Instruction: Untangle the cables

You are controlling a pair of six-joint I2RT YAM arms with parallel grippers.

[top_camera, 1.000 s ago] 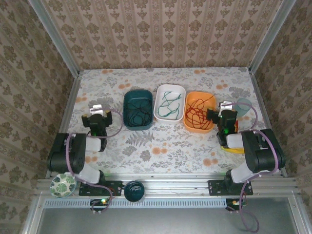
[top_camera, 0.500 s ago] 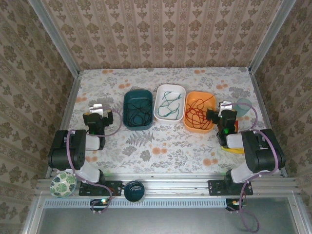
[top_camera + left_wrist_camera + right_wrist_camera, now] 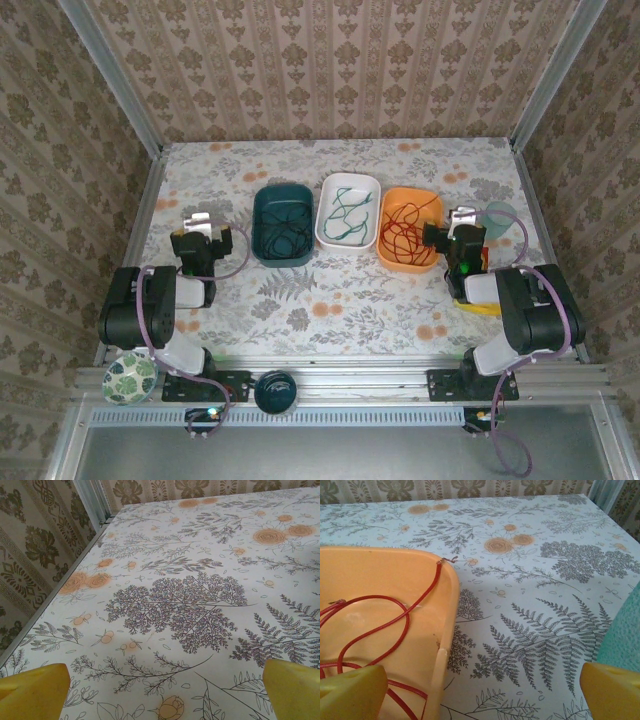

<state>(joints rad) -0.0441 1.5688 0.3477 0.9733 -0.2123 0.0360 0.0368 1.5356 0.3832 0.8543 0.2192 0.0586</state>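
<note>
- Left gripper [image 3: 199, 226]: jaws at full width, nothing between the yellow pads [image 3: 32, 692]; bare floral table [image 3: 175, 605] beneath in the wrist view.
- Compared with a second ago: left arm moved slightly forward over the table. Small shift, no contact with anything.
- Right gripper [image 3: 464, 222]: equally wide, empty, unmoved over that second. Parked just beside the orange tray [image 3: 431, 205], left pad [image 3: 350, 692] over its near corner.
- Just right of that gripper: teal cup [image 3: 500, 214], standing clear of the trays.
- Between the grippers, three trays in a row at mid-table, cables lying as before:
  - red cable [image 3: 395, 630] looped inside the orange tray, one end draped on the rim;
  - green cable [image 3: 346, 212] in the white tray [image 3: 360, 181];
  - black cable [image 3: 286, 228] in the dark teal tray [image 3: 263, 205], hard to trace against the dark floor.
- No strand seen crossing from one tray to another.
- Reading: one colour per tray, both tools empty and off the work; untangling judged essentially finished, left arm's shift likely a small adjustment rather than a new reach.
</note>
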